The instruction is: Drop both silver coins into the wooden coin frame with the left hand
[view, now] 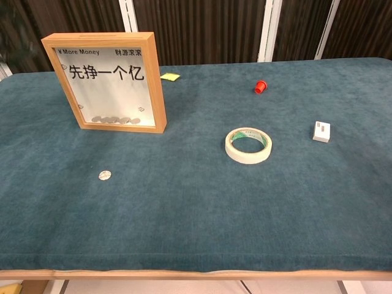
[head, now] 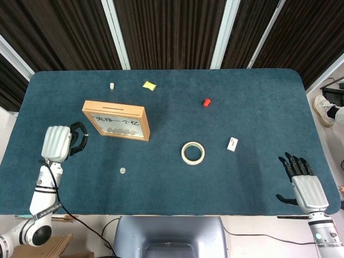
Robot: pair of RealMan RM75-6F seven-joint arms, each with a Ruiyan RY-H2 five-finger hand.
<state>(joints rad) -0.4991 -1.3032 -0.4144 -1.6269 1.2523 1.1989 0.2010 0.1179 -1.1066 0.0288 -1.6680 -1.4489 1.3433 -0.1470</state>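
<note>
Blue worktop point(head: 258, 118): left hand point(head: 58, 142), fingers curled, contents unclear, hovers beside frame point(head: 115, 120); coin point(head: 122, 170) lies nearer.

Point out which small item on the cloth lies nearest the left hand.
The silver coin, lying flat before the wooden coin frame; the other small items lie farther from the left hand.

From the chest camera neither hand shows at all. From above, the left hand point(head: 57, 142) has its fingers curled in beside the wooden coin frame point(head: 116, 120), and whether they pinch a silver coin is perhaps too small to tell; only one silver coin point(view: 105, 176) lies loose on the cloth
</note>
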